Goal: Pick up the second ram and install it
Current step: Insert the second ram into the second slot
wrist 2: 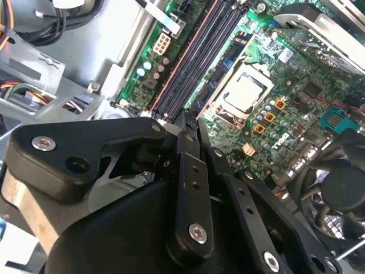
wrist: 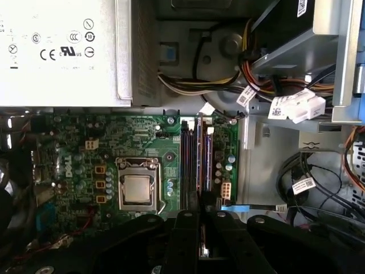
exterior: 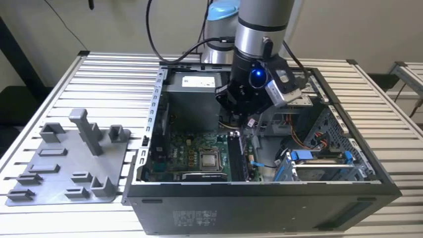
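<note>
Starting big: slatted metal table (exterior: 99,69), with an open desktop tower case (exterior: 264,208) lying on its side, side panel off. Reaching down into the case from the far end, a silver robot arm (exterior: 261,25). Over on the exterior view's left of the case, a grey fixture plate (exterior: 66,168) with upright posts, flat on the slats.

Inside, at the far end, a power supply (wrist: 63,51) wearing a big white label full of certification marks and fine print. Not reading any of that off. Below it in the first wrist view, a green motherboard (wrist: 74,148), bare CPU (wrist: 137,189) in its socket and no cooler on top. Black fan (wrist 2: 336,188) off past the board's edge in the second wrist view. Small white tags on the cable bundle (wrist: 285,105) near the drive cage, print too small to make out.

Now the second ram (wrist: 199,160): held on edge over the memory slots just beside the CPU, running lengthwise along them. Gripper (wrist: 201,200) right at that strip, down low over the slots. Clamped on it, not just hovering there.
</note>
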`<state>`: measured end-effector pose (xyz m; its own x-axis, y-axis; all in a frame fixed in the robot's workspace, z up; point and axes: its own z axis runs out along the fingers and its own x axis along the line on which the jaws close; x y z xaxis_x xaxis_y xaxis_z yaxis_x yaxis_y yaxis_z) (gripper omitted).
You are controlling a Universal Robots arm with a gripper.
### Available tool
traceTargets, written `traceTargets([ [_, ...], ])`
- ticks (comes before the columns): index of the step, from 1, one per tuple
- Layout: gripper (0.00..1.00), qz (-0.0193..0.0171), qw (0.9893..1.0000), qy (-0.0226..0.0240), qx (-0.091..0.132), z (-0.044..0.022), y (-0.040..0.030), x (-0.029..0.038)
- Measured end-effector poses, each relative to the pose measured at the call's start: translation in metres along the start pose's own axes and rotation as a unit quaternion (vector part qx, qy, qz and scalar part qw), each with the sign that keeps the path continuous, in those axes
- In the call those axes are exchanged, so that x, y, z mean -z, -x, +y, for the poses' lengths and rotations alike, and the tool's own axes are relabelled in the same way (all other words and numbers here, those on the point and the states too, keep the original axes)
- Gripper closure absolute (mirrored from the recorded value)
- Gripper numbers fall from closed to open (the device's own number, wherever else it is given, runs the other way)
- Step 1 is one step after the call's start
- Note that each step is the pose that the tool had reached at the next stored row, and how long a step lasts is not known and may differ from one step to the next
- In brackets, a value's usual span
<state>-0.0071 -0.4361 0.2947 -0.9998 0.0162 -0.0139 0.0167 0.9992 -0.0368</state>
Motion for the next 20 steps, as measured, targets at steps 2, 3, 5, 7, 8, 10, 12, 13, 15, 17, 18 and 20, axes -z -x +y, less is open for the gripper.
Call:
traceTargets([
  [2,0.86,0.0005,1.0,0.0,0.0,0.0001,-0.0003,-0.0033],
  [3,0.86,0.0008,1.0,-0.0001,0.0,0.0001,-0.0004,-0.0052],
  [5,0.86,0.0013,1.0,-0.0001,0.0,0.0002,-0.0006,-0.0082],
  [7,0.86,0.0018,1.0,0.0,0.0,0.0004,-0.0007,-0.0103],
  [8,0.86,0.0026,1.0,0.0,0.0,0.0004,-0.0009,-0.0111],
  [10,0.86,0.004,1.0,0.0001,0.0,0.0004,-0.0011,-0.0127],
  [12,0.86,0.0051,1.0,0.0,-0.001,0.0005,-0.0013,-0.0147],
  [13,0.86,0.0055,1.0,0.0,-0.001,0.0005,-0.0013,-0.0159],
  [15,0.86,0.0057,1.0,0.0,-0.001,-0.0002,-0.0014,-0.0184],
  [17,0.86,0.0059,1.0,0.0,-0.002,-0.001,-0.0016,-0.0212],
  [18,0.86,0.006,1.0,0.0,-0.002,-0.0014,-0.0017,-0.0225],
  [20,0.86,0.0063,1.0,0.0,-0.003,-0.0018,-0.0018,-0.0252],
])
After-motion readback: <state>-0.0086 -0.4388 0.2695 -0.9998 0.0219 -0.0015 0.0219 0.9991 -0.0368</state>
